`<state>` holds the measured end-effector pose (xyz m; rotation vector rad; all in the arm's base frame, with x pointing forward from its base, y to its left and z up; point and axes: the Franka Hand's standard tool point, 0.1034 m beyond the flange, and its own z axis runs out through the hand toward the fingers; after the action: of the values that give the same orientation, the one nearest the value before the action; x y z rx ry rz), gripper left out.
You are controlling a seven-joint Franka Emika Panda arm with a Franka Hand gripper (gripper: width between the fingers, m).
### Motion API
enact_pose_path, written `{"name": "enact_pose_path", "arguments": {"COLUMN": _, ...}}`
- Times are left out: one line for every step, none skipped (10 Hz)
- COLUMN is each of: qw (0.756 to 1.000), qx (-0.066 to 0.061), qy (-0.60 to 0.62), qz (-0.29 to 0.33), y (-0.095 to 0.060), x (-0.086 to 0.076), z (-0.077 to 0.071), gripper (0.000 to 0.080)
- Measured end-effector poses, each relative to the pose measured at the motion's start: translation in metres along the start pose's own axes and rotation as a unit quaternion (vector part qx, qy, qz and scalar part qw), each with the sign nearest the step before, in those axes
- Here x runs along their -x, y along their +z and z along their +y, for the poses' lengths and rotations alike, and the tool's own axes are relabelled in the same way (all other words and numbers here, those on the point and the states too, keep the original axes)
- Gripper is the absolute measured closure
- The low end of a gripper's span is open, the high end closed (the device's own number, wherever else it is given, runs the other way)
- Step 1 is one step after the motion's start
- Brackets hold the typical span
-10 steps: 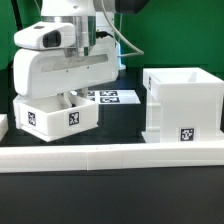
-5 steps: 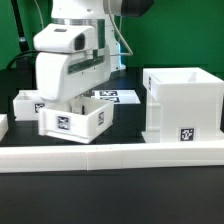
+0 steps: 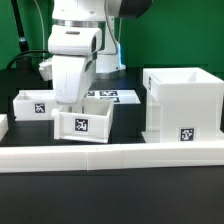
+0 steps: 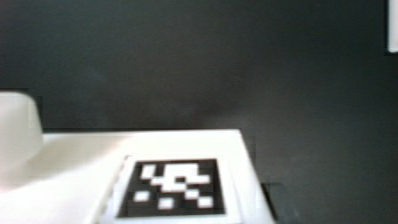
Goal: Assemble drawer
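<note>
The housing (image 3: pixel 185 95) is white with a small black-and-white square tag (image 3: pixel 187 134). The front tray (image 3: pixel 85 123) and back tray (image 3: pixel 30 105) are white too, each with a like tag. The wall bar (image 3: pixel 110 155) is plain white. The marker board (image 3: pixel 115 96) is white with black-and-white tags. The table (image 3: pixel 125 120) is black, the backdrop (image 3: pixel 170 35) green and the arm (image 3: pixel 75 45) white.

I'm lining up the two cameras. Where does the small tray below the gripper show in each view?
Exterior view: the tray is low in the middle, under the gripper, with the housing on the exterior view's right.
Wrist view: apparently the close, blurred white surface bearing a square tag.
Shared landmark: the black table beyond the tray.
</note>
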<state>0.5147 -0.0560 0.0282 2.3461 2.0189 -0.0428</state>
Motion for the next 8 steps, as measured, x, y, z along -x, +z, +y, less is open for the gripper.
{"name": "enact_pose_path", "arguments": {"qw": 1.0, "qx": -0.002, "qy": -0.004, "qz": 0.0, "y": 0.0, "x": -0.003, "z": -0.001, "gripper": 0.0757}}
{"name": "enact_pose_path", "arguments": {"qw": 1.0, "qx": -0.002, "qy": -0.002, "qz": 0.0, "y": 0.001, "x": -0.001, "z": -0.001, "gripper": 0.0757}}
{"name": "enact_pose_path", "arguments": {"qw": 1.0, "qx": -0.002, "qy": -0.002, "qz": 0.0, "y": 0.001, "x": -0.001, "z": -0.001, "gripper": 0.0757}}
{"name": "enact_pose_path", "arguments": {"qw": 1.0, "qx": -0.002, "qy": -0.002, "qz": 0.0, "y": 0.001, "x": -0.001, "z": -0.001, "gripper": 0.0757}}
{"name": "enact_pose_path", "arguments": {"qw": 1.0, "qx": -0.003, "qy": -0.002, "qz": 0.0, "y": 0.001, "x": -0.001, "z": -0.001, "gripper": 0.0757}}
{"name": "enact_pose_path", "arguments": {"qw": 1.0, "qx": -0.006, "qy": -0.007, "qz": 0.001, "y": 0.004, "x": -0.007, "z": -0.003, "gripper": 0.0757}}
{"name": "enact_pose_path", "arguments": {"qw": 1.0, "qx": -0.012, "qy": -0.022, "qz": 0.001, "y": 0.005, "x": -0.016, "z": -0.001, "gripper": 0.0757}}
{"name": "enact_pose_path", "arguments": {"qw": 1.0, "qx": -0.017, "qy": -0.021, "qz": 0.0, "y": 0.005, "x": -0.015, "z": 0.0, "gripper": 0.0757}}
